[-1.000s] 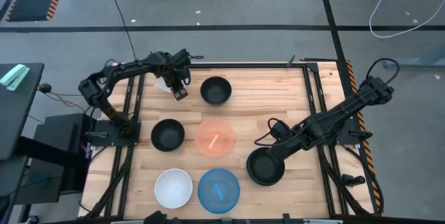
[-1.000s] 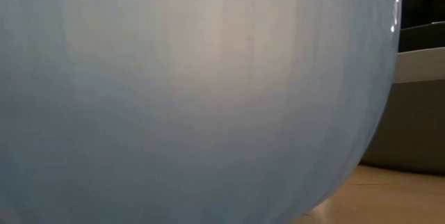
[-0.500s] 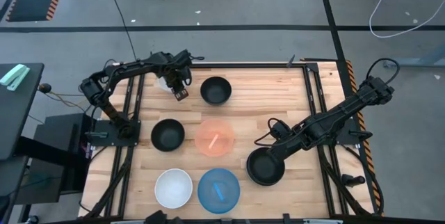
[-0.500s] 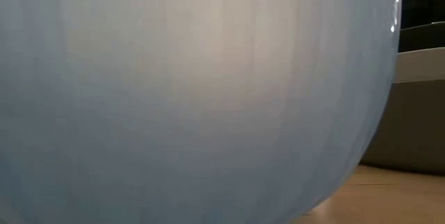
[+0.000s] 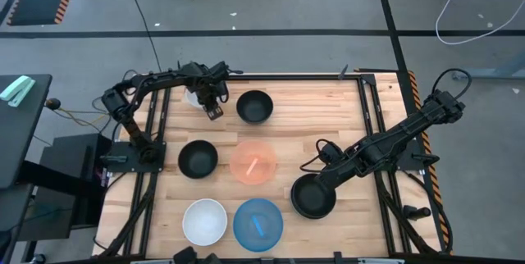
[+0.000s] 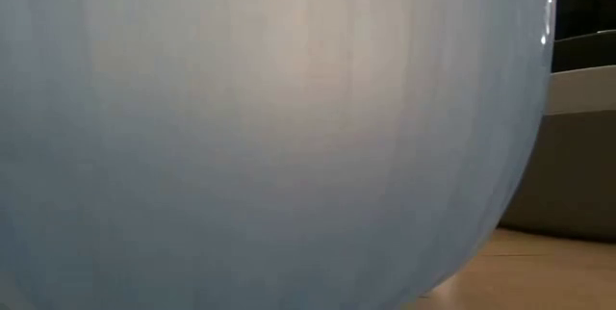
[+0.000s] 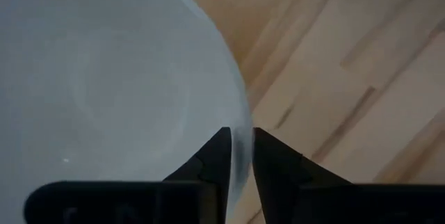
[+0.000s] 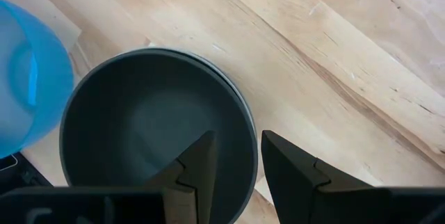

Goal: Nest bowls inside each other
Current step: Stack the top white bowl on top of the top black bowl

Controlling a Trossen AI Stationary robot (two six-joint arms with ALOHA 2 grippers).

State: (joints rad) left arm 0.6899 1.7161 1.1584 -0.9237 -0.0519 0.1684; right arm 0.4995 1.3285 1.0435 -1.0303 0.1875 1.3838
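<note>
Bowls sit spread over the table [image 5: 328,108]. Our left gripper [image 7: 236,156] pinches the white bowl's [image 7: 104,78] rim at the far-left corner; it could slip. Our right gripper [image 8: 236,158] hovers above a dark bowl's [image 8: 139,120] rim, jaws part open.

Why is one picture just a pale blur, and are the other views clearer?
In the low view, the blue bowl sits right against the lens and fills the frame out of focus. Only a strip of table shows beside it. The high view is evenly lit and sharp. In the left wrist view, a white bowl looks soft and washed out. The right wrist view is crisp on the dark bowl.
</note>
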